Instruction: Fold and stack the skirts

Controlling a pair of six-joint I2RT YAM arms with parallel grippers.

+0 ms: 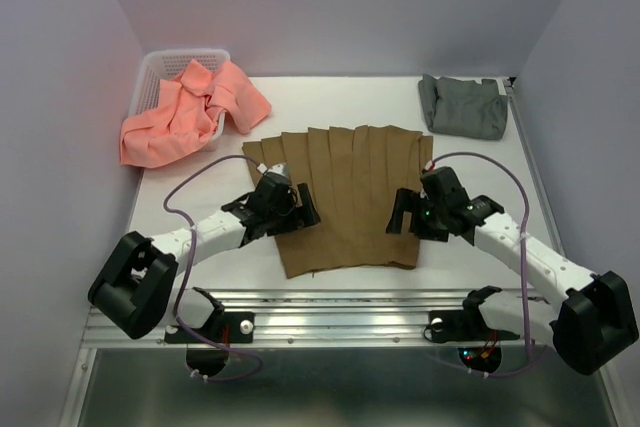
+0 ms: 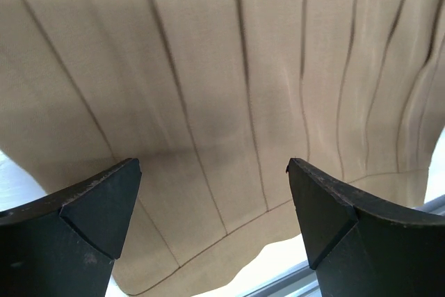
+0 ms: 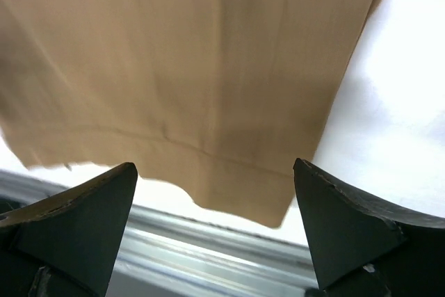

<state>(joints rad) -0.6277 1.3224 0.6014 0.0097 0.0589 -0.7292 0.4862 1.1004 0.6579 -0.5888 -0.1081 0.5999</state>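
Note:
The tan-brown pleated skirt (image 1: 345,192) lies spread flat in the middle of the table. It fills the left wrist view (image 2: 229,81) and the right wrist view (image 3: 188,67), hem toward the near edge. My left gripper (image 1: 303,214) is open over the skirt's left part, holding nothing. My right gripper (image 1: 402,215) is open over its right part, holding nothing. The salmon-pink skirt (image 1: 190,112) hangs crumpled out of the basket at the back left. The grey skirt (image 1: 463,106) lies folded at the back right.
A white lattice basket (image 1: 160,69) stands at the back left corner. A metal rail (image 1: 340,307) runs along the table's near edge; it also shows in the right wrist view (image 3: 208,248). Walls close in both sides.

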